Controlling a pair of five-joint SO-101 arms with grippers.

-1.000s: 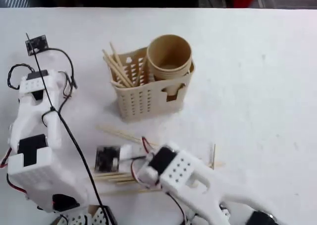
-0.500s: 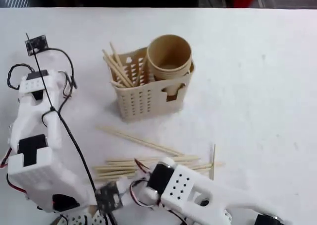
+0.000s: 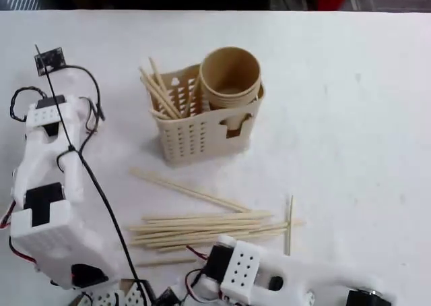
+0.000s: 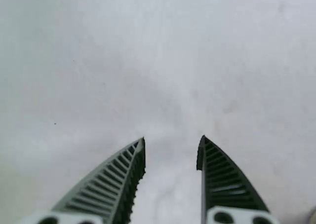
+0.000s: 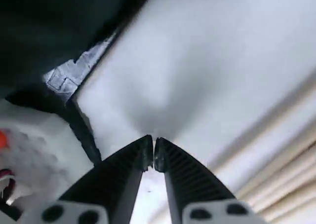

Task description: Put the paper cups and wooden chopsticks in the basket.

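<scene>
**Cups stowed, most chopsticks left to gather**

Nearest the arms, the right gripper is clenched tip to tip with nothing in it. It sits low over the table, just beside the loose chopsticks. The left gripper is released, its jaws parted over bare table.

The loose chopsticks lie flat in front of the basket. Most form a rough bundle, near parallel and running side to side. One short stick lies crosswise at the bundle's right end, and a lone stick sits closer to the arms. Between the bundle and the basket a slanted stick lies apart from both. All are thin, straight, pale wood. Lying flat and packed side by side, they will likely be awkward to pinch singly and may roll or scatter if nudged.

Farther off, the cream, perforated basket stands upright. The cups are nested and upright in its right compartment, mouth open upward. The stowed chopsticks lean in the left compartment, their ends fanning out above the rim.

I judge the cup half of the task done, as far as the table in view shows. The chopstick half is only partly done, since more sticks appear to lie on the table than stand in the basket. What remains is to pick up the bundle and the strays and drop them in with the stowed ones.
</scene>
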